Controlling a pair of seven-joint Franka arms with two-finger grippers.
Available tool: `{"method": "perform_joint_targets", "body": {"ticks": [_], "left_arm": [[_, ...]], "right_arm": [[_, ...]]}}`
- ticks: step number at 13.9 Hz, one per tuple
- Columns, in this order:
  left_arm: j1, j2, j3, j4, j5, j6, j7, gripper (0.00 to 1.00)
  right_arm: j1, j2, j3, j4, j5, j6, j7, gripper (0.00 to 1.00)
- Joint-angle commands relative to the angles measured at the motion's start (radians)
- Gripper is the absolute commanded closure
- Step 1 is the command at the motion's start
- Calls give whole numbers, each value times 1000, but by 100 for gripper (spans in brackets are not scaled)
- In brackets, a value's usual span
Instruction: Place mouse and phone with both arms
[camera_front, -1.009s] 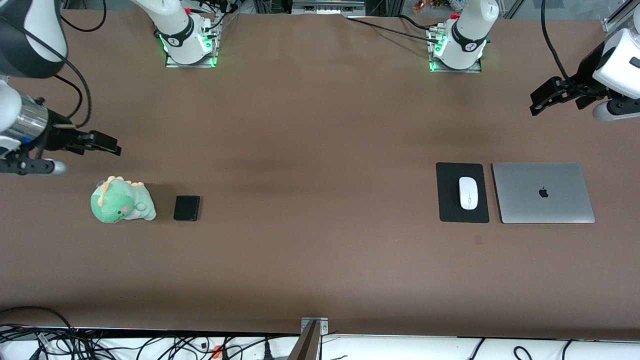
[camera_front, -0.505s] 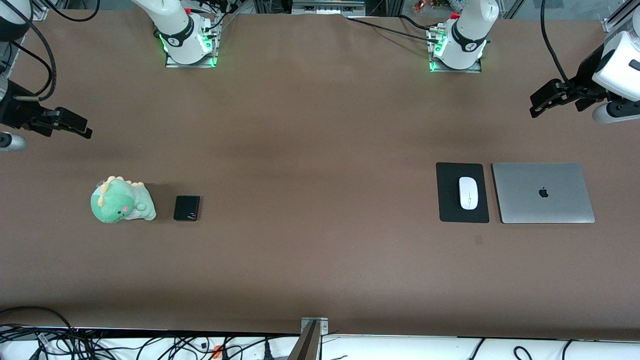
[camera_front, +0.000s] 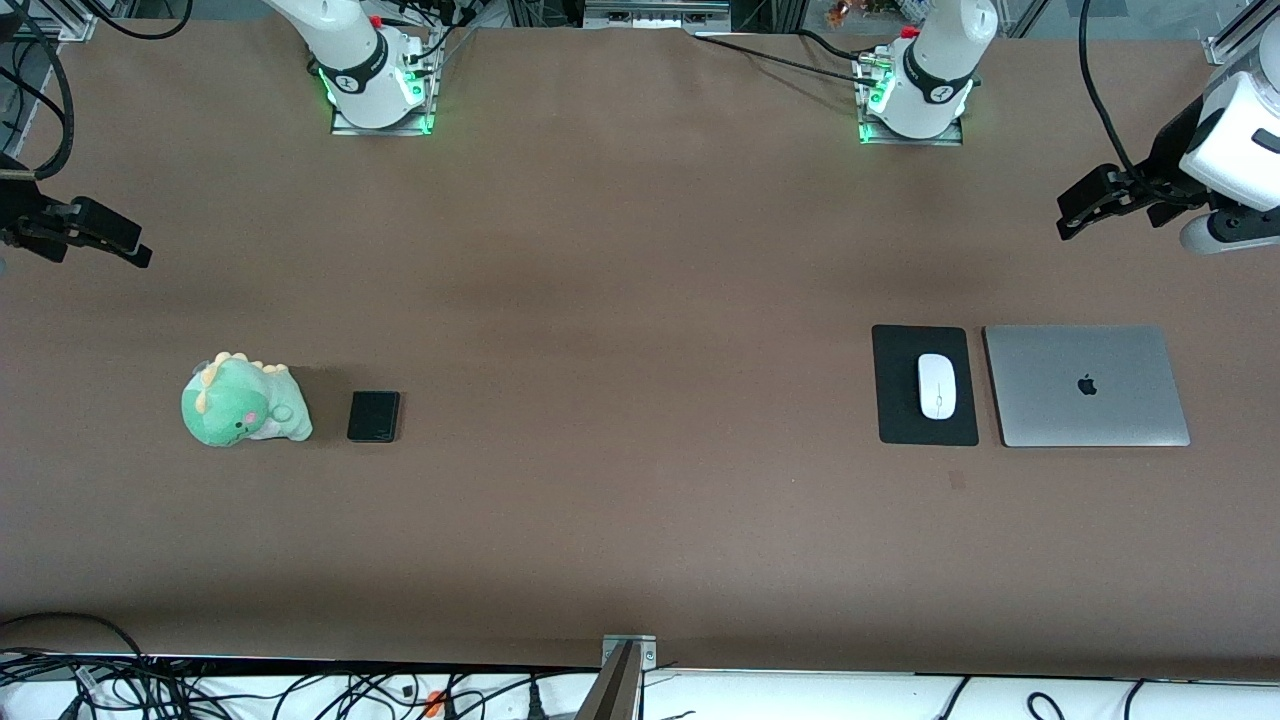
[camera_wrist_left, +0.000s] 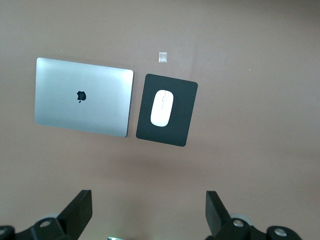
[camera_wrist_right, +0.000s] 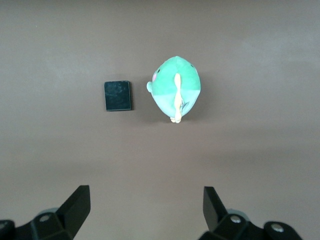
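The white mouse (camera_front: 937, 386) lies on a black mouse pad (camera_front: 900, 420) at the left arm's end of the table; it also shows in the left wrist view (camera_wrist_left: 162, 107). The black phone (camera_front: 373, 416) lies beside a green plush dinosaur (camera_front: 240, 401) at the right arm's end, and shows in the right wrist view (camera_wrist_right: 118, 95). My left gripper (camera_front: 1075, 215) is open and empty, high over the table's edge, its fingers (camera_wrist_left: 80, 207) wide apart. My right gripper (camera_front: 130, 245) is open and empty, high over the table at the right arm's end, with its fingers (camera_wrist_right: 77, 202) spread.
A closed silver laptop (camera_front: 1086, 385) lies beside the mouse pad, toward the table's end. The plush (camera_wrist_right: 175, 89) sits close to the phone. Both arm bases (camera_front: 372, 80) stand at the table's edge farthest from the front camera. Cables lie along the edge nearest the camera.
My right gripper has drawn back and up, away from the plush and phone, toward the table's end. My left gripper has barely shifted. The mouse and phone have not moved.
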Motion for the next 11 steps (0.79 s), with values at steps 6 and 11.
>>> {"method": "perform_joint_targets", "body": {"ticks": [6, 11], "left_arm": [[-7, 10, 8, 0, -19, 27, 20, 0], [-7, 10, 7, 0, -21, 27, 20, 0]], "right_arm": [[-16, 31, 20, 31, -16, -10, 10, 0], [-13, 37, 20, 37, -9, -6, 9, 0]]}}
